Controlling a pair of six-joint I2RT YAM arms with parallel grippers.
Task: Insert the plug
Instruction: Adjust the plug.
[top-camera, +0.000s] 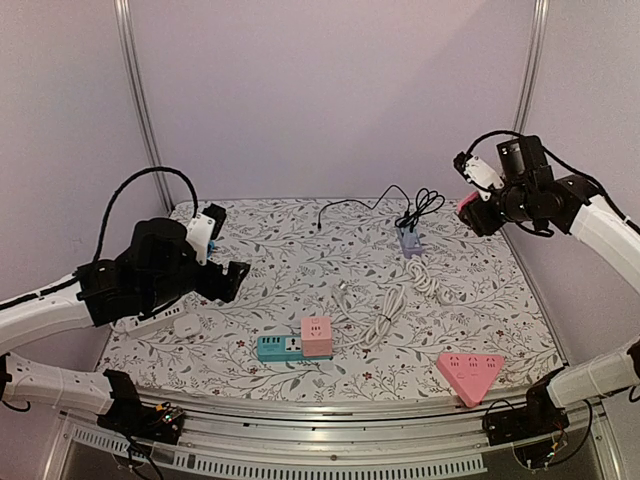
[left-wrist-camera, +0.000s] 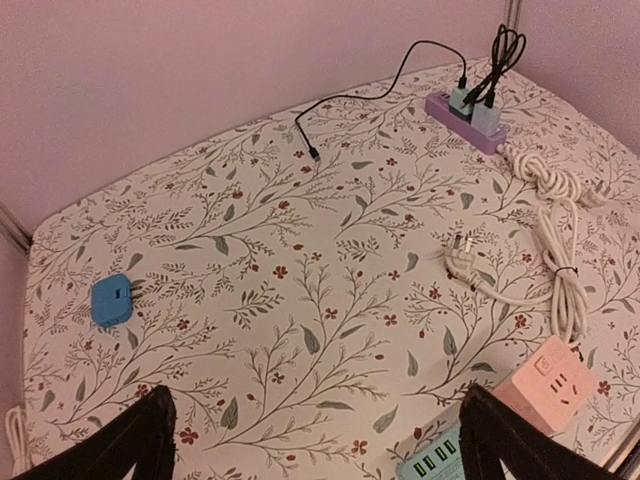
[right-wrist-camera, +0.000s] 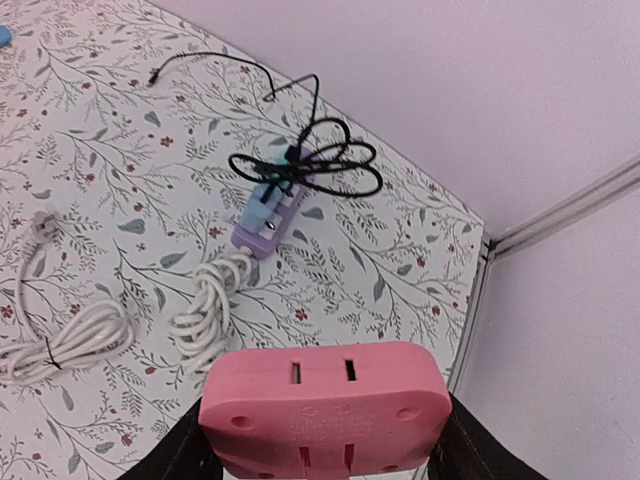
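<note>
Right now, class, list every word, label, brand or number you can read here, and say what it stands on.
No text is readable in any view.
Pink adapter: faint moulded marks under its slots, too blurred to read.
Pink cube socket and teal strip: only slots and ports, no legible print.

Pink plastic socket blocks (top-camera: 317, 336) (top-camera: 469, 372) (right-wrist-camera: 322, 410): we count three
Coiled white cords (top-camera: 385, 318) (top-camera: 430, 280): we count two
Purple power strip (top-camera: 411, 241): we see one

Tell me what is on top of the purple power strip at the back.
Two pale blue chargers stand plugged into the purple power strip, black cables leading off them. The sockets under them are covered.
</note>
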